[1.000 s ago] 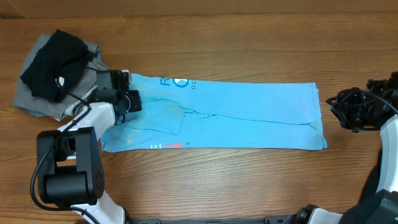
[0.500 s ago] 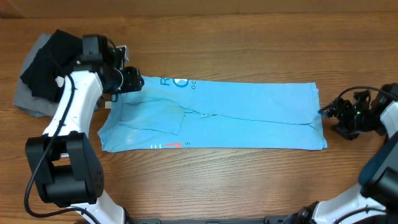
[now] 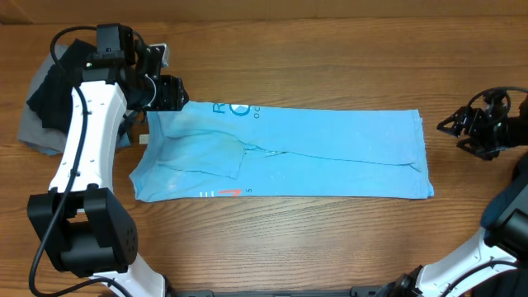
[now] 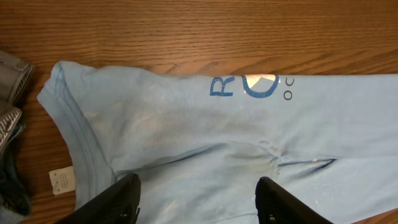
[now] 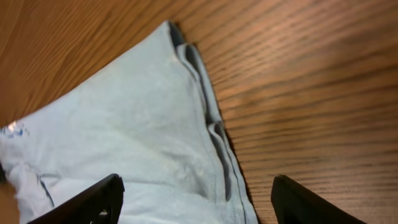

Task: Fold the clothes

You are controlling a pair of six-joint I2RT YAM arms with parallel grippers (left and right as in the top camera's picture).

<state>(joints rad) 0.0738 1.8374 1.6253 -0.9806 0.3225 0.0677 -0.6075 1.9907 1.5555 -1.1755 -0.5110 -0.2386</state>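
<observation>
The clothes are chiefly a light blue T-shirt (image 3: 330, 148), lying as a long flat strip across the table, with printed lettering (image 4: 244, 87) and a small white tag (image 4: 61, 180) at its left end. My left gripper (image 3: 175, 94) hovers open over the shirt's far left corner. In the left wrist view its fingers (image 4: 118, 200) frame bare blue cloth without touching it. My right gripper (image 3: 452, 132) stands open just off the shirt's right end. In the right wrist view the hem (image 5: 214, 130) lies between the spread fingers (image 5: 93, 199), and nothing is held.
A pile of black and grey garments (image 3: 66, 87) lies at the far left corner, right behind my left arm. Its grey edge (image 4: 12, 71) shows in the left wrist view. Bare wooden table (image 3: 330, 66) surrounds the shirt.
Both grippers have opened, and the left one has let go of the shirt. The left gripper lifted from the shirt's left end toward the far corner. The right one drew slightly away from the hem.
</observation>
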